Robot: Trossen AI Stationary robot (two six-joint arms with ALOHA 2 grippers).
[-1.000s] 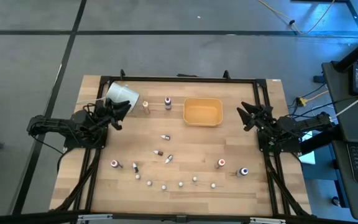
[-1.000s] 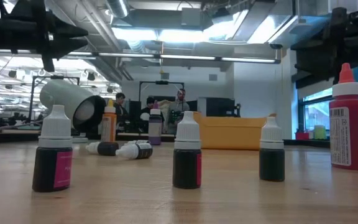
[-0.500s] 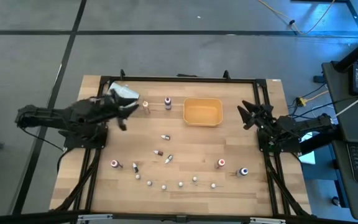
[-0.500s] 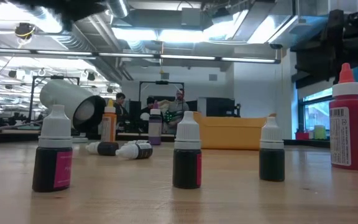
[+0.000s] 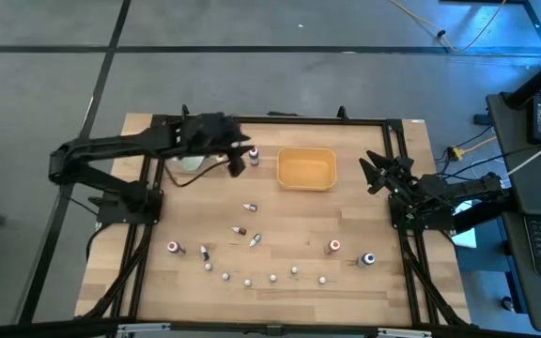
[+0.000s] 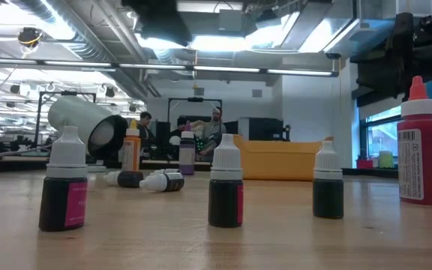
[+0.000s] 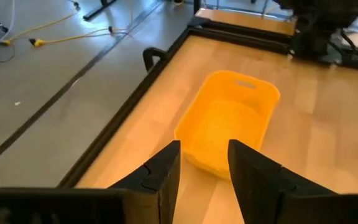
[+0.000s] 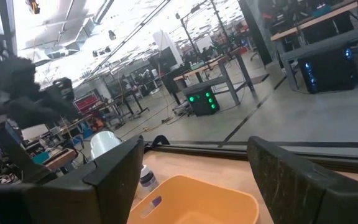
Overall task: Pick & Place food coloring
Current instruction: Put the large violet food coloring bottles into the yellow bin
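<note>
Left gripper point(image 5: 239, 158) hovers just beside the orange tray point(image 5: 306, 169), over the table's far edge, fingers point(image 7: 163, 171) narrowly parted, holding nothing. Right gripper point(image 5: 376, 174) waits on the tray's opposite side, jaws wide, empty. Food coloring bottles point(image 5: 252, 238) lie scattered on the table point(image 5: 289, 253), all outside the tray.

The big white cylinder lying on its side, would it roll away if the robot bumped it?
Probably. The white cylinder lies tipped on its round side, so a sideways nudge would likely roll it. It shows a dark open end, so it may be hollow and light. The orange-capped bottle beside it might stop it.
</note>
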